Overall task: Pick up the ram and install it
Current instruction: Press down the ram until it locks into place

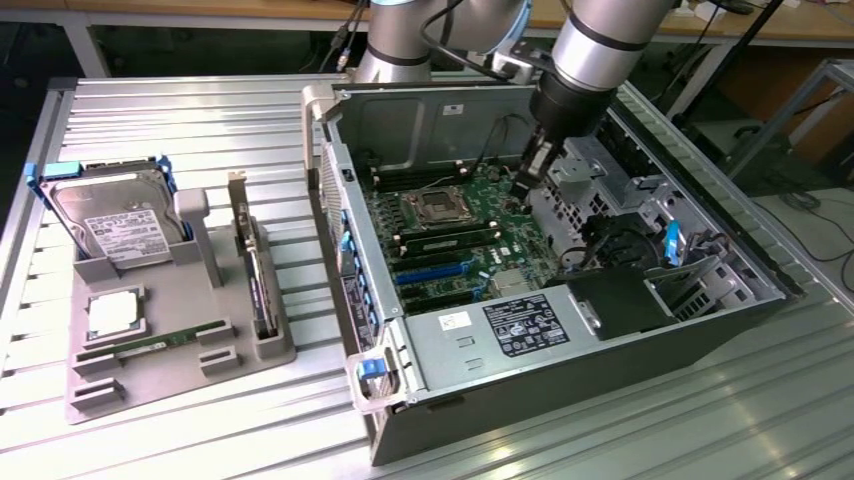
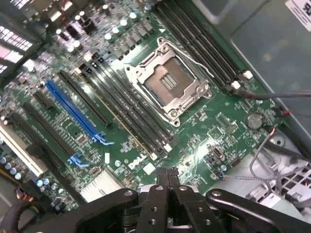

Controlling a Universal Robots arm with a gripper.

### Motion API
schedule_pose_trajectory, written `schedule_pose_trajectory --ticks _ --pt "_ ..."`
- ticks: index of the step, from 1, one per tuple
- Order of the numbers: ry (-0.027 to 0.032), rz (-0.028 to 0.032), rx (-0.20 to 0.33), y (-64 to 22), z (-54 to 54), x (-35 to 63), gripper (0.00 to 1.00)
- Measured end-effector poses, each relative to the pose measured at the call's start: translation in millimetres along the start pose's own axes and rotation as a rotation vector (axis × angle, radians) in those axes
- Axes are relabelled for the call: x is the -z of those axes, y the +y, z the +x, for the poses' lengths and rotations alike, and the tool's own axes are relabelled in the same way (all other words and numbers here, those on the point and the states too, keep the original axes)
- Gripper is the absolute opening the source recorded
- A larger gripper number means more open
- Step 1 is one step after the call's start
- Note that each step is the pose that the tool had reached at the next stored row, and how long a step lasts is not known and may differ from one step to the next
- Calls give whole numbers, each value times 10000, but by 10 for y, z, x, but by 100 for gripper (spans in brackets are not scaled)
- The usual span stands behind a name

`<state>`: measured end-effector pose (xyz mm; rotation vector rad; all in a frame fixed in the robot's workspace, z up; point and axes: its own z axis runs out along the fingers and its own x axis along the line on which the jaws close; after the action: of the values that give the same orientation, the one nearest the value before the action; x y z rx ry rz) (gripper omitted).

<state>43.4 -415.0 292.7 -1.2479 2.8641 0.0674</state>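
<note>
Claw [image 2: 167, 180] seen pressed together, nothing held, hovering inside computer case [image 1: 441, 340] above motherboard [image 2: 204, 126]. Another ram left lying in grey holder [image 1: 187, 375] on table [image 1: 160, 110], at 9 o'clock from case. Pickup and installation judged done; one memory slot [image 2: 131, 116] seen filled.

Cut off by the exterior view's top edge: the silver and grey robot arm [image 1: 587, 50]. Partly hidden behind the grey plastic holder [image 1: 187, 330]: the silver boxy hard drive with white label [image 1: 114, 225]. Too small to read: that label's print. Cropped by the wrist view's edge: the black metal gripper [image 2: 168, 175].
</note>
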Motion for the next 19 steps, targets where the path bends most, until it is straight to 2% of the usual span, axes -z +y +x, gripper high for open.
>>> schedule_pose_trajectory --ticks 19 --pt "-129 127 -3901 0 0 13 11"
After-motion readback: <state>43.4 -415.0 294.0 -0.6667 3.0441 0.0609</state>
